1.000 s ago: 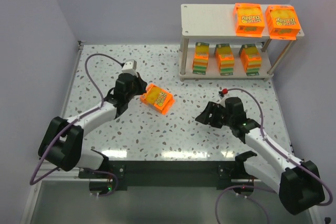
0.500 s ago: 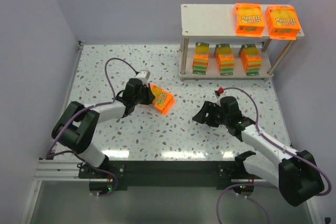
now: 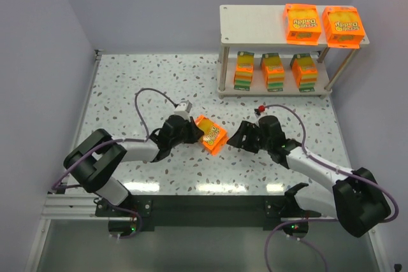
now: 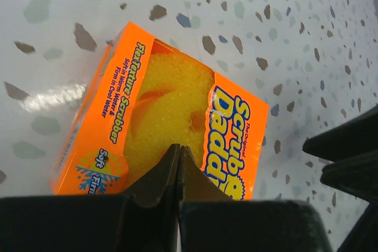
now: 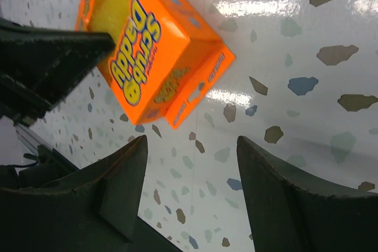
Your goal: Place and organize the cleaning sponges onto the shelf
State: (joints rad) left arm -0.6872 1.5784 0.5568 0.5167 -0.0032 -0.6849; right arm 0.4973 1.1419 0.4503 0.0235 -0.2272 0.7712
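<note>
Speckled grey-white tabletop under pale lilac walls: a two-tier shelf of whitish wood boards on light round legs stands at the upper right of the top view. Two orange-wrapped rectangular sponge packs sit on its upper board, and three more packs stand edge-on on the lower one. The sixth pack lies flat and askew at frame centre, between both arms. The left gripper, black fingers pinched together on nothing, appears to touch the pack's near edge. The right gripper is spread wide just beside the opposite corner, apart from it. The step in hand looks like collecting the last pack. Next, the right fingers would need to straddle it and close, then lift toward the bare left part of the top board.
</note>
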